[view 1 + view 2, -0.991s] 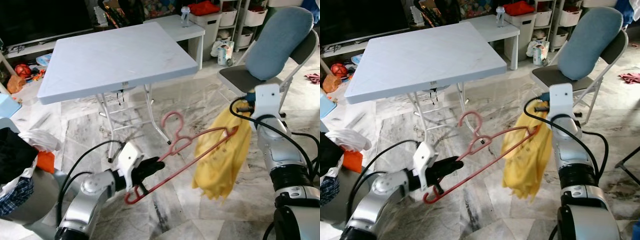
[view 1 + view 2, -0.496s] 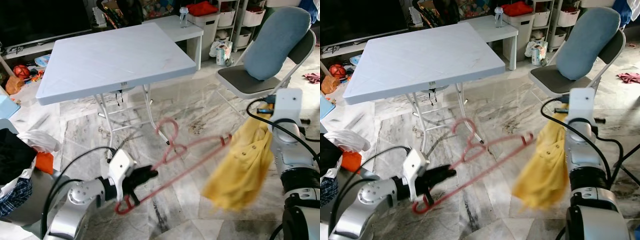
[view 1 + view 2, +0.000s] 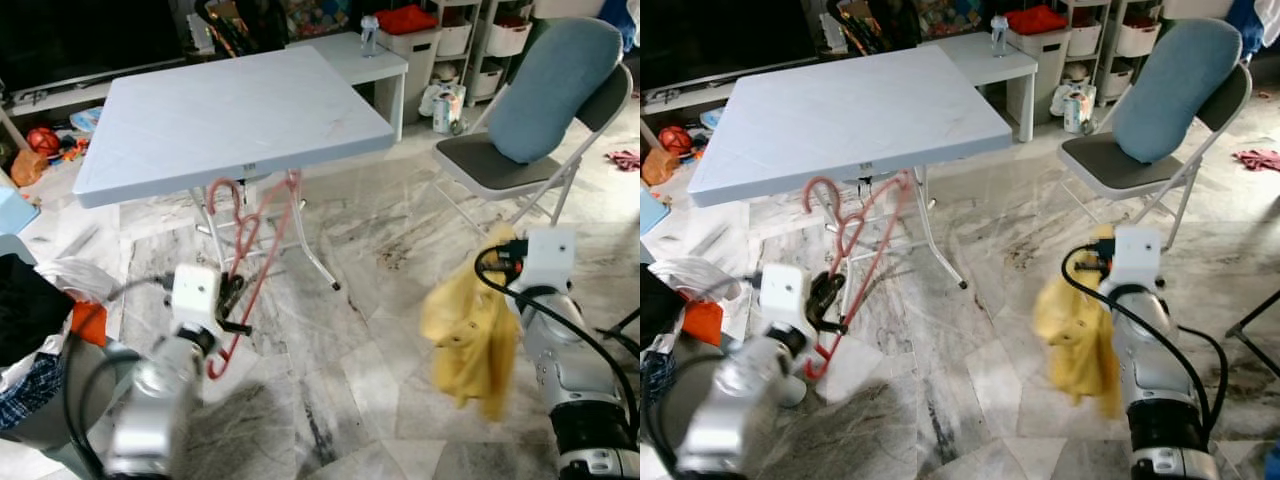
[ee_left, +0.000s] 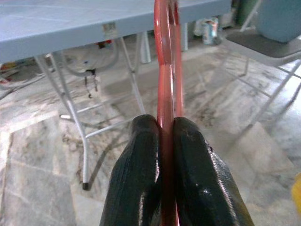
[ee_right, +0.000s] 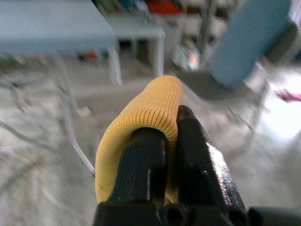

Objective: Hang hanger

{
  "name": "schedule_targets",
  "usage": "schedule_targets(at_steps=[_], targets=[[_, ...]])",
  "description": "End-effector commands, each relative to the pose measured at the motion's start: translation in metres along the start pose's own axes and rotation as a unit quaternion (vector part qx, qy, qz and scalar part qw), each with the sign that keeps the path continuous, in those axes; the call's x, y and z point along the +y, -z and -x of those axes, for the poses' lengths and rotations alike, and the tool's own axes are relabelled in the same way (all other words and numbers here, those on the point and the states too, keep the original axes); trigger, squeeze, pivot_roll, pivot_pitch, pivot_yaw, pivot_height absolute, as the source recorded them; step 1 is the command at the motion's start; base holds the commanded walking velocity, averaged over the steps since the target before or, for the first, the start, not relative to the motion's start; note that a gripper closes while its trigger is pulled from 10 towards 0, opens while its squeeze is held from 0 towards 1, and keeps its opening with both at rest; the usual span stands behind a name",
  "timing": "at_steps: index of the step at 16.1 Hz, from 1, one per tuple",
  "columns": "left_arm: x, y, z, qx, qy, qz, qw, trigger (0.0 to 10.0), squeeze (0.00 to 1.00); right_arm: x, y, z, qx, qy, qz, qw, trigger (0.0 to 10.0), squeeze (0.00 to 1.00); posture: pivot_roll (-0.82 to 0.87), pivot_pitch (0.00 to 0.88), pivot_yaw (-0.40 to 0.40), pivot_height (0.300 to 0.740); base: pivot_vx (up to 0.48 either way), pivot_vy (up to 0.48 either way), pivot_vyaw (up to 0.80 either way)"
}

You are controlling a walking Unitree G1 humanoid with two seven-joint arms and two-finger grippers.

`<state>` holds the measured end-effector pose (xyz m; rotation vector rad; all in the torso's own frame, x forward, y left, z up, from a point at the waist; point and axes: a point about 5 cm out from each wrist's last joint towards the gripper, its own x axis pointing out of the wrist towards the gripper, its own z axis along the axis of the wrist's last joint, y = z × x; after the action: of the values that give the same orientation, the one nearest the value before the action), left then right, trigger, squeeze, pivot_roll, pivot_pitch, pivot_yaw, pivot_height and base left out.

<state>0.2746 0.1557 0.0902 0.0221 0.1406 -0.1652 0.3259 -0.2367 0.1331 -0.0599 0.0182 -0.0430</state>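
Hanger (image 3: 243, 255), red, is clamped upright in left gripper (image 4: 165, 141); right gripper (image 5: 170, 141) pinches yellow garment (image 3: 466, 335)

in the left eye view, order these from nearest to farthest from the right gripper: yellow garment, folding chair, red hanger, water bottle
1. yellow garment, pinched in the right gripper
2. folding chair, behind it on the right
3. red hanger, across on the left
4. water bottle, far back

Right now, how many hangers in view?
1. A red hanger clamped in the left hand, held upright in front of the white folding table. More could be hidden in the clutter.
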Motion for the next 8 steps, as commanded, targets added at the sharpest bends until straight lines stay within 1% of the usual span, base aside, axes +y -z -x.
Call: schedule_targets(at_steps=[1,2,3,4,5,6,7,8], targets=[[0.002,-0.016,0.001,-0.05,-0.035,-0.014,0.998,10.0,0.0,0.01,-0.015,0.003,-0.037,-0.034,-0.022,0.998,0.0,0.0,-0.09,0.0,0.06,0.74,0.0,0.0,0.0],[-0.007,-0.022,0.002,-0.066,-0.03,-0.022,0.997,10.0,0.0,0.017,-0.019,0.007,-0.048,-0.063,-0.033,0.996,0.0,0.0,-0.09,0.0,0.063,0.74,0.0,0.0,0.0],[-0.012,-0.025,0.002,-0.072,-0.028,-0.023,0.997,10.0,0.0,0.025,-0.023,0.011,-0.064,-0.088,-0.022,0.994,0.0,0.0,-0.09,0.0,0.063,0.74,0.0,0.0,0.0],[-0.013,-0.026,0.002,-0.073,-0.025,-0.016,0.997,10.0,0.0,0.033,-0.025,0.013,-0.067,-0.102,-0.02,0.992,0.0,0.0,-0.09,0.0,0.066,0.74,0.0,0.0,0.0],[-0.013,-0.026,0.002,-0.075,-0.025,-0.016,0.997,10.0,0.0,0.035,-0.025,0.014,-0.065,-0.105,-0.023,0.992,1.6,0.0,-0.09,0.0,0.066,0.74,0.0,0.0,0.0],[-0.012,-0.026,0.002,-0.081,-0.026,-0.029,0.996,10.0,0.0,0.04,-0.025,0.015,-0.062,-0.11,-0.026,0.992,10.0,0.0,-0.09,0.0,0.069,0.74,0.0,0.0,0.0],[-0.009,-0.025,0.0,-0.082,-0.031,-0.026,0.996,10.0,0.0,0.045,-0.025,0.015,-0.061,-0.117,-0.022,0.991,10.0,0.0,-0.08,0.0,0.071,0.74,0.0,0.0,0.0],[-0.008,-0.026,-0.001,-0.081,-0.035,-0.021,0.996,10.0,0.0,0.046,-0.025,0.015,-0.061,-0.116,-0.023,0.991,10.0,0.0,-0.08,0.0,0.071,0.74,0.0,0.0,0.0]])
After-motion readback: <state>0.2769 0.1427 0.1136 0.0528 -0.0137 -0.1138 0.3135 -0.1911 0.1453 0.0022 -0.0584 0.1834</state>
